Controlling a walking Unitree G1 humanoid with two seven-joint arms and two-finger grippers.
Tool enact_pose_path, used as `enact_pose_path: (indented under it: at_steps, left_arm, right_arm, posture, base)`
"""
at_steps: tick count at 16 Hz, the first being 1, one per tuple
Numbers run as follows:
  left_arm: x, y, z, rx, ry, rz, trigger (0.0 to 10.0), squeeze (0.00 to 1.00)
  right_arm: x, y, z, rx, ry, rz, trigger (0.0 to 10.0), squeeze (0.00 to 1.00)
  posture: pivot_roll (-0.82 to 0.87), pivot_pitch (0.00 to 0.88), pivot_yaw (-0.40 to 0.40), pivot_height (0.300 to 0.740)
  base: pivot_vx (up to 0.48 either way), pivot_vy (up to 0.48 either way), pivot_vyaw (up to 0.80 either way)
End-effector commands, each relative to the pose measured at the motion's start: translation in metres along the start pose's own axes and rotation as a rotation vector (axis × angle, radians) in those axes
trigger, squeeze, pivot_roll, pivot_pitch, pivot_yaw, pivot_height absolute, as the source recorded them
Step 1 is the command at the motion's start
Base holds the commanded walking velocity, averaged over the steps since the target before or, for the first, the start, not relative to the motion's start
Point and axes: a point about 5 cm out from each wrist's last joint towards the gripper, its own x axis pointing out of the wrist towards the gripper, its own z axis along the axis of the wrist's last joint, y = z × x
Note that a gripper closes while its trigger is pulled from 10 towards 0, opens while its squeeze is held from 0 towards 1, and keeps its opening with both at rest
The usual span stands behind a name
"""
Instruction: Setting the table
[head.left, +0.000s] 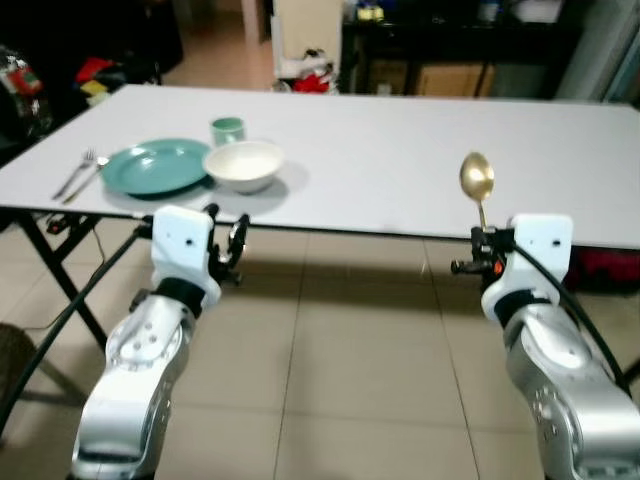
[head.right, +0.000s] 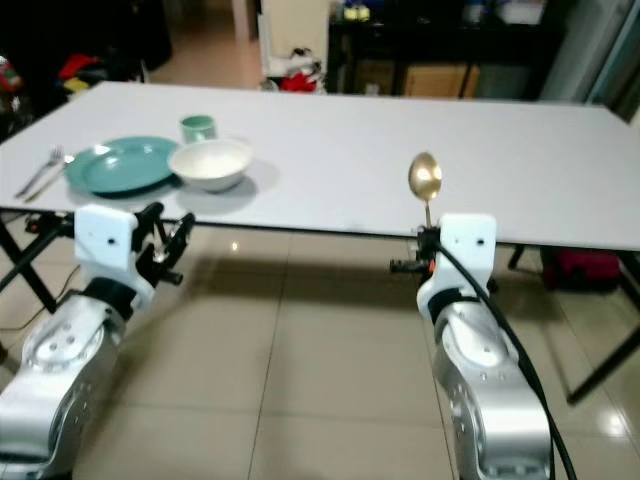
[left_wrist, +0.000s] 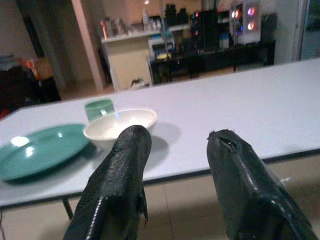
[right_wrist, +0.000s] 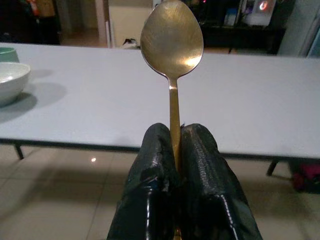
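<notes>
Right wrist view: your right gripper (right_wrist: 176, 150) has its fingers pinched tight on the handle of a gold spoon (right_wrist: 172, 37). The spoon stands upright, its oval bowl at the top, brushed metal catching a small glint. It sits just short of the near edge of the white table (head.left: 400, 160). Your left gripper (left_wrist: 175, 145) hangs with fingers apart, holding nothing, before a white bowl (head.left: 243, 164), green plate (head.left: 155, 166), green cup (head.left: 228, 129) and fork (head.left: 76, 173) at the table's left.

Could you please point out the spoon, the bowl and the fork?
spoon (right_wrist: 171, 37), right wrist view, middle of its golden bowl
bowl (head.left: 243, 165), left eye view, white inside near the centre
fork (head.left: 78, 173), left eye view, midway along the handle
</notes>
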Motion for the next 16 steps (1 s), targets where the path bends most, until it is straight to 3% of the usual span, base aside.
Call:
enact_pose_path:
  at_steps: [1,5,8,13,16]
  left_arm:
    - [0.0017,0.0060,0.0019,0.008,0.004,0.025,10.0,0.00]
    - [0.0011,0.0076,-0.0043,0.039,0.026,0.026,10.0,0.00]
    - [0.0010,0.0052,-0.0057,0.008,0.027,0.003,10.0,0.00]
    - [0.0006,0.0023,-0.0070,-0.003,0.030,-0.014,10.0,0.00]
    - [-0.0002,0.0018,-0.0074,-0.004,0.032,-0.018,10.0,0.00]
  right_arm:
    - [0.0019,0.0005,0.0037,0.003,-0.009,0.004,10.0,0.00]
    - [0.0048,-0.0020,0.0057,-0.062,-0.018,-0.008,10.0,0.00]
    - [0.0076,0.0002,0.0028,-0.084,0.006,0.023,10.0,0.00]
    - [0.0105,-0.0025,0.0016,-0.101,0.019,0.026,10.0,0.00]
    - [0.0106,-0.0041,-0.0006,-0.113,0.027,0.031,10.0,0.00]
  posture:
    - [-0.06,0.000,0.034,0.740]
    - [-0.06,0.000,0.032,0.740]
    - [-0.06,0.000,0.031,0.740]
    - [-0.06,0.000,0.029,0.740]
    - [-0.06,0.000,0.029,0.740]
  base:
    - [0.000,0.000,0.00]
    - [0.127,0.000,0.00]
    - [0.349,0.000,0.00]
    - [0.377,0.000,-0.80]
    - [0.390,0.000,0.00]
